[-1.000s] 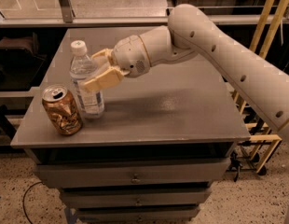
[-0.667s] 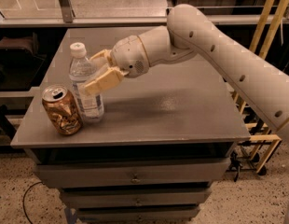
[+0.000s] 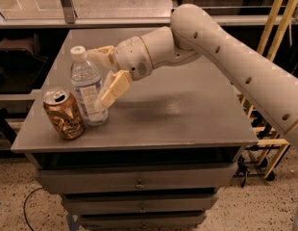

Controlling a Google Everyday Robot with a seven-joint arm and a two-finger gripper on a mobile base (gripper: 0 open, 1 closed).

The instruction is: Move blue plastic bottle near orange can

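The blue plastic bottle [image 3: 87, 93] stands upright on the grey table [image 3: 178, 114] near its front left corner, white cap on top. The orange can [image 3: 64, 113] stands just left of it, almost touching, silver top up. My gripper [image 3: 98, 77] reaches in from the right. Its fingers straddle the bottle: the near finger [image 3: 114, 87] lies along the bottle's right side and the far finger [image 3: 102, 52] is behind its neck. The jaws look spread, with the bottle resting on the table.
The table is a cabinet with drawers [image 3: 134, 182] below. A glass partition rail [image 3: 67, 4] runs behind it. Yellow wooden frames [image 3: 276, 28] stand at the right. My arm [image 3: 235, 57] spans the table's right half.
The near finger has shifted slightly to the right and down, away from the bottle. The bottle sits slightly lower, and the can stands where it was.
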